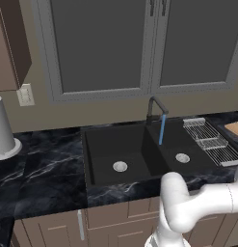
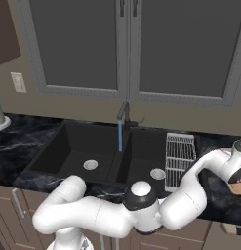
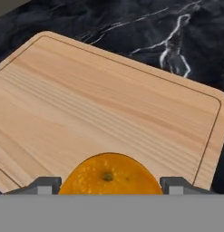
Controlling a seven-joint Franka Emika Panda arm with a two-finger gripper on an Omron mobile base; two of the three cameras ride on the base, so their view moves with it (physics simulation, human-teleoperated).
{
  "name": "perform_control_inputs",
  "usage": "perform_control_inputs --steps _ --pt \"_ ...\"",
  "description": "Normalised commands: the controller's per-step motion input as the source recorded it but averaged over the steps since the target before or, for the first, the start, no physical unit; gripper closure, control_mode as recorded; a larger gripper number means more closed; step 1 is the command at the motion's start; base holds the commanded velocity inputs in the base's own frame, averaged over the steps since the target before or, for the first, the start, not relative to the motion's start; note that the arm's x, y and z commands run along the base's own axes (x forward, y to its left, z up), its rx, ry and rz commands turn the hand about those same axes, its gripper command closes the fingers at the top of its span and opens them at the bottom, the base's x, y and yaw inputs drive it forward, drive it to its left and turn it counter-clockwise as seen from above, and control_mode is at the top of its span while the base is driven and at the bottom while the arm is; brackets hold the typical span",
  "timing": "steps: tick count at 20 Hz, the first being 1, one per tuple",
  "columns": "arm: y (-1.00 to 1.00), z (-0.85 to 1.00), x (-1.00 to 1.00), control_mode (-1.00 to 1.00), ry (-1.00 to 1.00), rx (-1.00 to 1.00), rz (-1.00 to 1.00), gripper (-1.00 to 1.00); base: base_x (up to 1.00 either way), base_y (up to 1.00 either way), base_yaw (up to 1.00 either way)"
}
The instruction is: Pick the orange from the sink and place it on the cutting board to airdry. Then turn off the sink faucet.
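Observation:
The orange (image 3: 109, 176) sits between my two fingertips (image 3: 45, 185), which press against its left and right sides, so my gripper (image 3: 111, 186) is shut on it. Just beyond it lies the light tan cutting board (image 3: 99, 108), and the orange hangs over the board's near part. In the left base view a corner of the cutting board (image 1: 234, 128) shows at the right edge, past the dish rack. The black double sink (image 1: 108, 142) has a silver drain in each basin. Blue water runs from the dark sink faucet (image 1: 156, 108) into the right basin.
A silver wire dish rack (image 1: 212, 142) lies between the sink and the board. Black marble counter (image 3: 145, 27) surrounds the board. A white cylinder (image 1: 2, 128) stands on the counter at far left. Grey cabinet doors hang above the faucet (image 2: 123, 112).

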Motion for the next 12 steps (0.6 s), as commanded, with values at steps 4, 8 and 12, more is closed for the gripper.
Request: perform_control_inputs --steps 4,8,12 --pt "-0.11 -0.11 0.09 -1.0 0.02 0.03 0.0 -1.0 0.0 0.0 0.0" --pt "-0.03 0.6 0.01 -1.0 0.0 0.05 0.0 -1.0 0.0 0.0 0.0" --pt "-0.07 0.91 0.0 -1.0 0.0 0.05 0.01 -1.0 0.0 0.0 0.0"
